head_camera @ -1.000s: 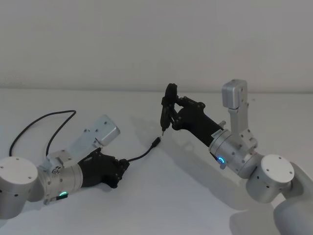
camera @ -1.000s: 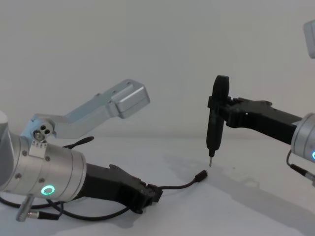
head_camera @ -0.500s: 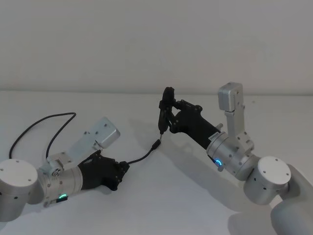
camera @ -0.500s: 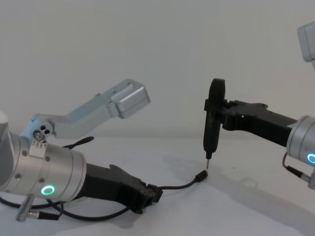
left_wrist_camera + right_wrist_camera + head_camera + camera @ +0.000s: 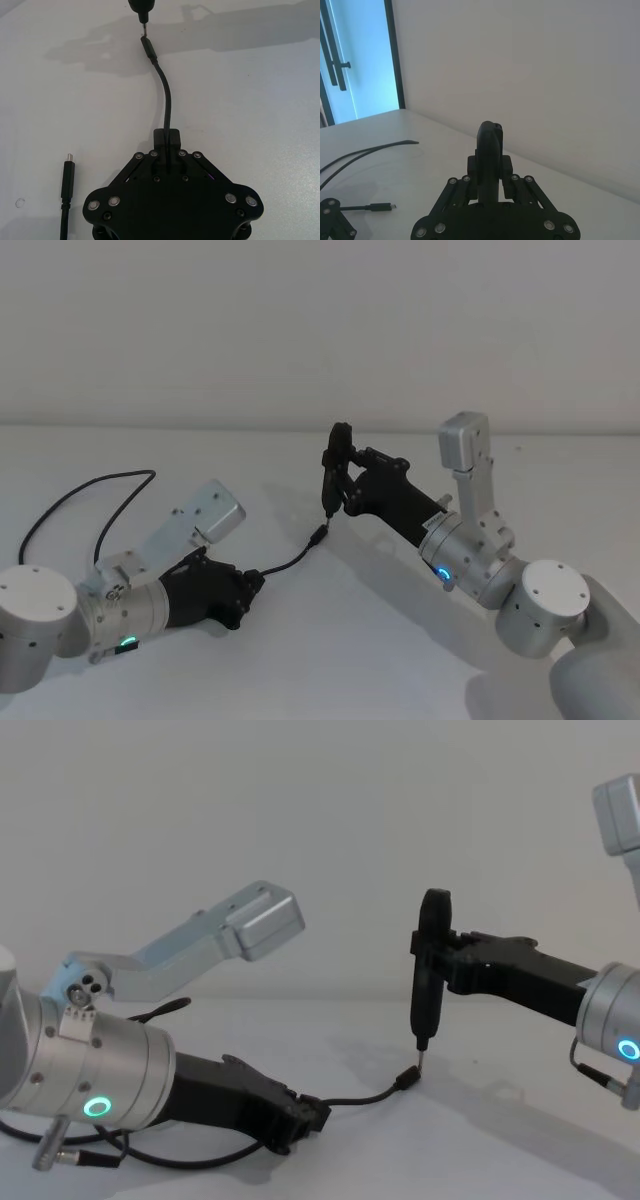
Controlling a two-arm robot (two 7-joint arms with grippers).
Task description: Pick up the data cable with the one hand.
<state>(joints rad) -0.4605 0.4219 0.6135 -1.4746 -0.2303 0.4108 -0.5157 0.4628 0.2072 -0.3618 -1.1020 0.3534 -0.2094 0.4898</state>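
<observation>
The data cable [image 5: 292,559] is thin and black. It curves from my left gripper [image 5: 250,584] to a small plug [image 5: 318,535] on the white table. My left gripper lies low on the table, shut on the cable [image 5: 167,100] a short way back from that plug [image 5: 148,47]. The cable's other end [image 5: 67,175] lies beside the gripper [image 5: 166,139]. My right gripper [image 5: 346,480] is shut on a black pen-shaped tool [image 5: 331,472]. The tool's metal tip [image 5: 421,1050] hangs just above the plug [image 5: 405,1078].
The rest of the cable loops across the table at the far left [image 5: 90,490] and under my left wrist [image 5: 150,1155]. A pale wall stands behind the table [image 5: 330,660]. A glass door [image 5: 350,60] shows in the right wrist view.
My right arm has moved left and lowered the tool, so its tip now stands close over the cable's plug. The left gripper and the cable have stayed put.
</observation>
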